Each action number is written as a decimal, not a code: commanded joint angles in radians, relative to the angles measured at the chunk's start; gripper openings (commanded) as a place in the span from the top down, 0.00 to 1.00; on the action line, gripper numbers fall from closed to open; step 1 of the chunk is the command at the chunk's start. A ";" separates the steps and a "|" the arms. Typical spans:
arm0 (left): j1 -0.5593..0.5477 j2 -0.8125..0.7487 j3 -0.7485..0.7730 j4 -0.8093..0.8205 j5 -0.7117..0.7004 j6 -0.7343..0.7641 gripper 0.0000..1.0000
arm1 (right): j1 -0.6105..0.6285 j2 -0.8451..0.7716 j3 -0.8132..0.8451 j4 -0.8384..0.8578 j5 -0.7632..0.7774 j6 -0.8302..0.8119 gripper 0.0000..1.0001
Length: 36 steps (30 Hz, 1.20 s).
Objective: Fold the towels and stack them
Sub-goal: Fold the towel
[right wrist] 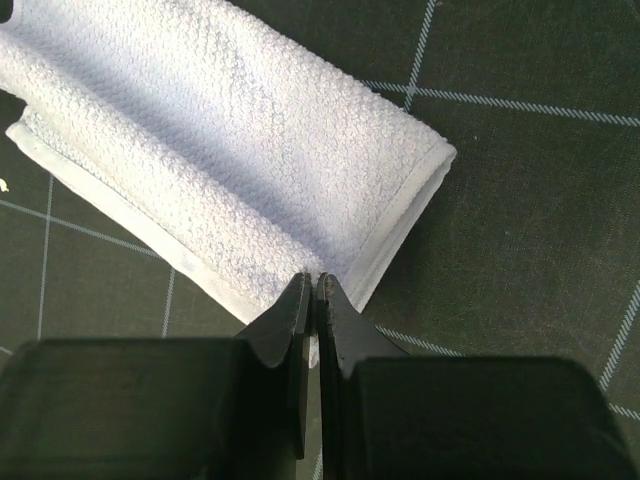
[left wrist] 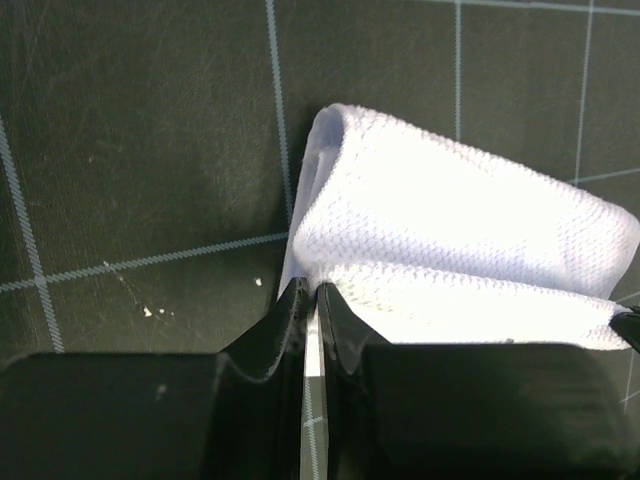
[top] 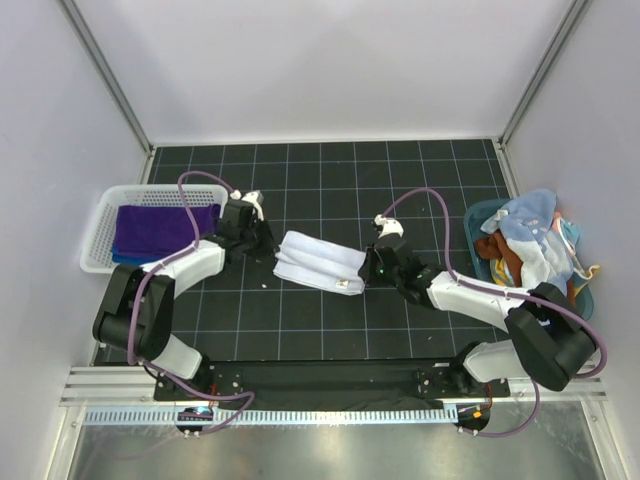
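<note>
Two pairs of jaws pinch opposite ends of a white waffle-weave towel, which lies slantwise in the middle of the black gridded counter. The left jaws are all but closed, with a thin sliver of white cloth between them. The right jaws are just as nearly closed, and seem to nip the hemmed corner at the other end.

The main risk, as I judge it, is at the left end. The layers there gape in loose rounded loops, so the pinch may hold only one of them, and a lift would then peel the fold open. If one end rises ahead of the other, the bundle could sag or twist. The right hold is on a narrow hem and could slip.

The towel is folded into a long narrow bundle. It is raised in a rounded ridge near the right jaws and puffier near the left. A folded deep purple towel lies over a royal blue towel in the white perforated plastic basket at the left of the counter.
</note>
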 commanded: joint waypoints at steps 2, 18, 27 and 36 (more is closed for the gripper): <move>0.005 -0.029 -0.018 0.041 -0.008 0.000 0.86 | 0.005 0.005 -0.007 0.030 0.011 0.010 0.91; -0.004 -0.160 0.002 -0.023 0.004 -0.032 0.69 | 0.008 -0.102 0.013 -0.027 0.005 0.023 0.63; -0.049 -0.022 0.033 -0.027 -0.030 -0.016 0.70 | 0.024 -0.059 0.040 -0.034 0.030 0.043 0.64; -0.090 0.017 -0.025 -0.040 -0.065 -0.026 0.73 | 0.073 -0.007 0.005 -0.088 0.059 0.092 0.67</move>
